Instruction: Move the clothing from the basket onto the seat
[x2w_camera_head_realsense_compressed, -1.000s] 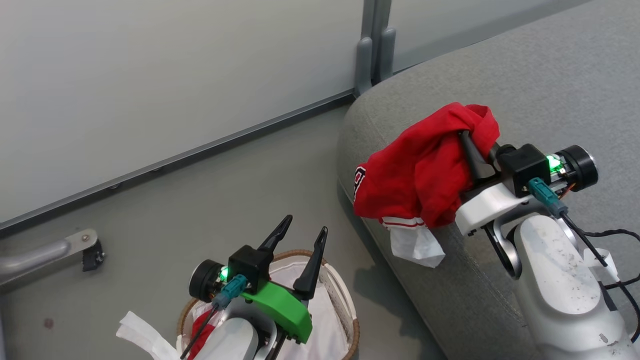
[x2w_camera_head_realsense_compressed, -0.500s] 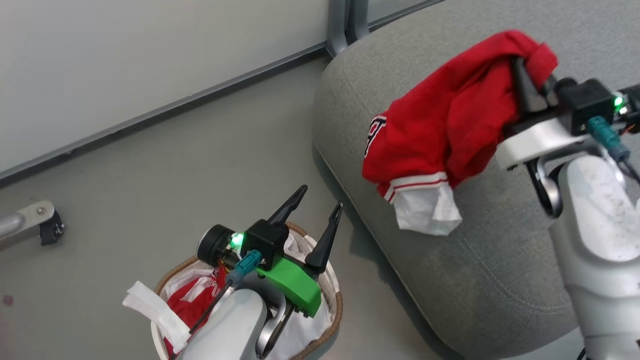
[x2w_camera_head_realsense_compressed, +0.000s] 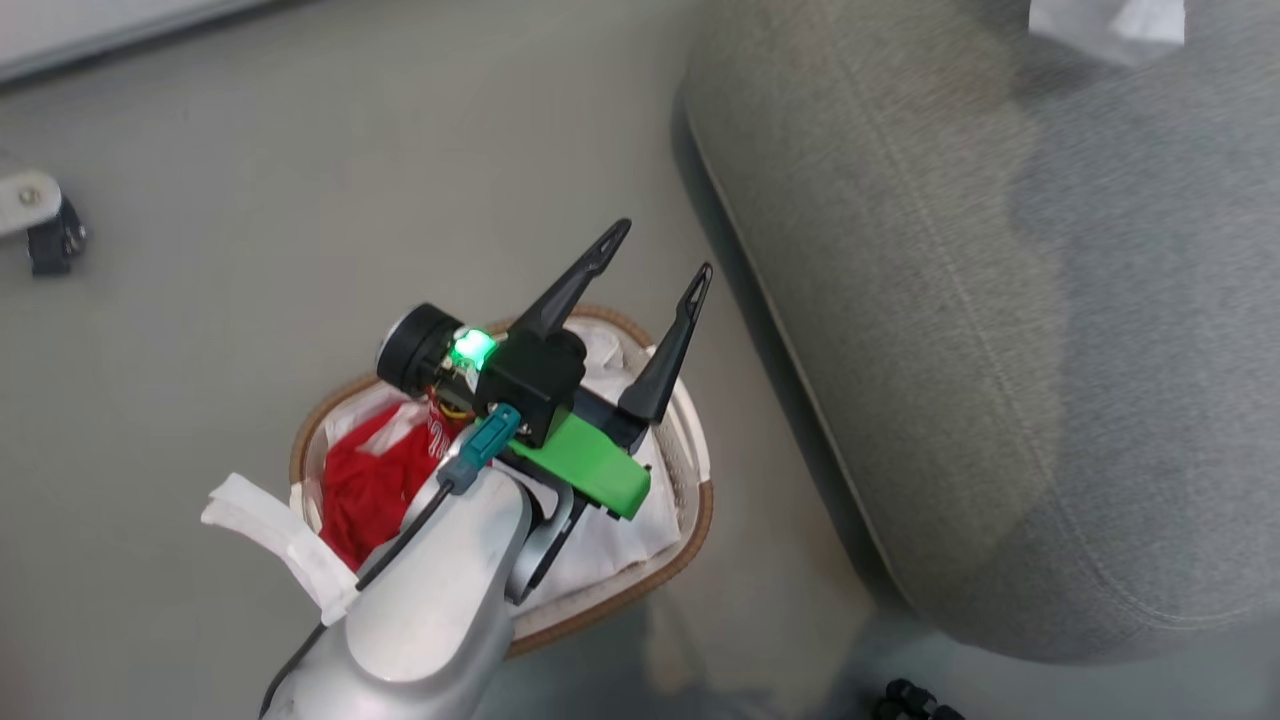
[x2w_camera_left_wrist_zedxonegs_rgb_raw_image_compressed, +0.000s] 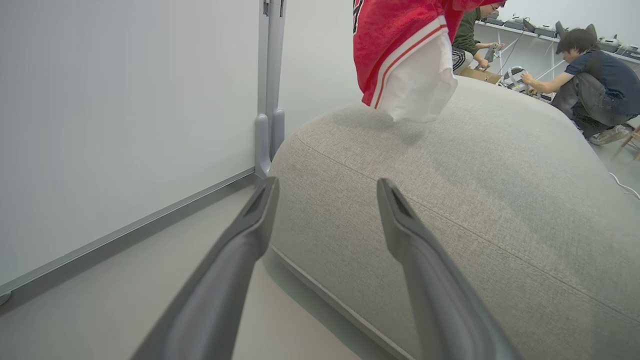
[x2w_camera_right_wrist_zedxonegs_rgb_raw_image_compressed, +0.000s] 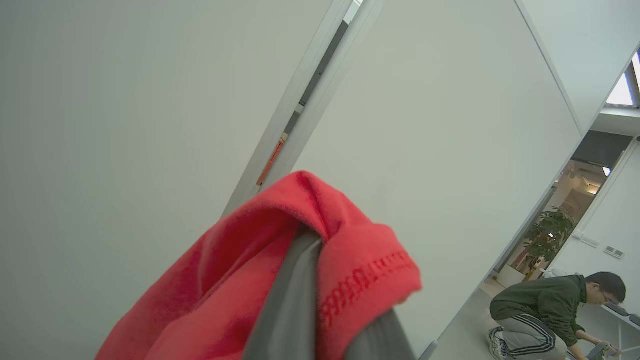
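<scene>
Though its fingertips are buried in cloth, right gripper (x2w_camera_right_wrist_zedxonegs_rgb_raw_image_compressed: 302, 250): clamped shut on red jersey (x2w_camera_right_wrist_zedxonegs_rgb_raw_image_compressed: 225, 300). That jersey hangs over the seat (x2w_camera_left_wrist_zedxonegs_rgb_raw_image_compressed: 450, 200), its top cut off in the left wrist view; whether its white panel touches the fabric cannot be told. Left gripper (x2w_camera_head_realsense_compressed: 662, 248): fingers spread, empty, above the basket (x2w_camera_head_realsense_compressed: 690, 520). Second jersey (x2w_camera_head_realsense_compressed: 365, 485): in the basket, partly hidden behind the left arm (x2w_camera_head_realsense_compressed: 430, 600); head view blurred.

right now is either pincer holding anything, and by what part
The right pincer is shut on the red jersey, pinching a bunched fold by its stitched hem. The left pincer is open, holding nothing.
</scene>
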